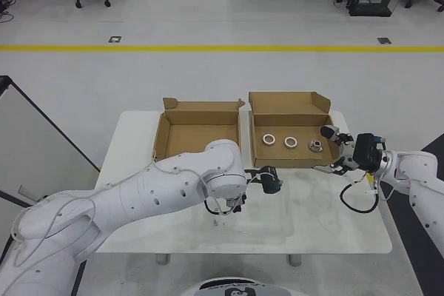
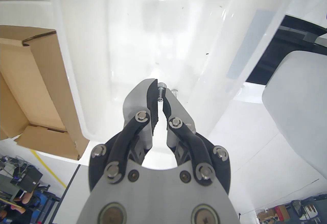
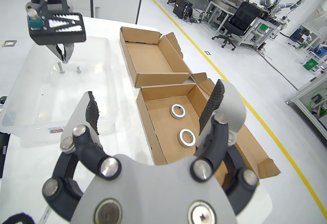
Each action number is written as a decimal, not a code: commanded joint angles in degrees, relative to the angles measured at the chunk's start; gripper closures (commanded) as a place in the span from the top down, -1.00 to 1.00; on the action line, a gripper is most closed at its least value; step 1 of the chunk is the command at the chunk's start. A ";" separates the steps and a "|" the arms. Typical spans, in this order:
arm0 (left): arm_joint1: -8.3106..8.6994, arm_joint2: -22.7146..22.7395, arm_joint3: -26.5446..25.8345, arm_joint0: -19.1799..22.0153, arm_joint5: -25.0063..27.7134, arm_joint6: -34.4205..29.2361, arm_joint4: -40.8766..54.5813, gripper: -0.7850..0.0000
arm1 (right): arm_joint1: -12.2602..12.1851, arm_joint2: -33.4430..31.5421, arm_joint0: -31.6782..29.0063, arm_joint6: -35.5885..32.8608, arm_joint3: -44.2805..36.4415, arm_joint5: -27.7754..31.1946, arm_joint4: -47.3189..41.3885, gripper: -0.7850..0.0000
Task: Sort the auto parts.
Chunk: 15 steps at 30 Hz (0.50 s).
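The left gripper [image 2: 159, 86] is hanging inside the clear bin [image 3: 113, 77] on the table [image 1: 333, 214]. Its jaws are pinching narrowly on the threaded stem of a bolt [image 2: 160, 94], most likely to carry it off to a box. The bolt is standing head down, which is leaving the stem free to pinch. I cannot tell whether its head is resting on the bin floor or is just off it. A second bolt [image 2: 175, 92] is standing just beside the first, waiting in the bin.

Behind the bin, the empty box [image 1: 200, 140] is sitting open with nothing in it, and it looks meant for the bolts. The right box [image 1: 288, 111], touching it, is holding 2 rings [image 1: 268, 139] side by side, so rings seem to be going there. A third part [image 1: 315, 145] is lying near them, too small to name.

The right gripper [image 3: 154, 88] is hovering over the near corner of the right box. Its jaws are spread wide and holding nothing, and it looks ready for another part. From above, the left arm is covering part of the bin.
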<state>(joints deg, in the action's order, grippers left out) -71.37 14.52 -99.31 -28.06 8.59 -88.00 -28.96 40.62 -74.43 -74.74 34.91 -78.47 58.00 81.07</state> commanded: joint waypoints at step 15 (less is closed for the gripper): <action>1.17 0.60 -0.48 1.10 -2.35 2.14 0.84 -1.00 | 0.00 0.01 0.00 0.07 0.00 0.00 0.01 1.00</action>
<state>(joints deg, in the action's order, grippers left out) -70.42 14.50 -99.99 -26.69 6.81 -86.86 -27.70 40.62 -74.43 -74.74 34.91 -78.47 58.00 81.07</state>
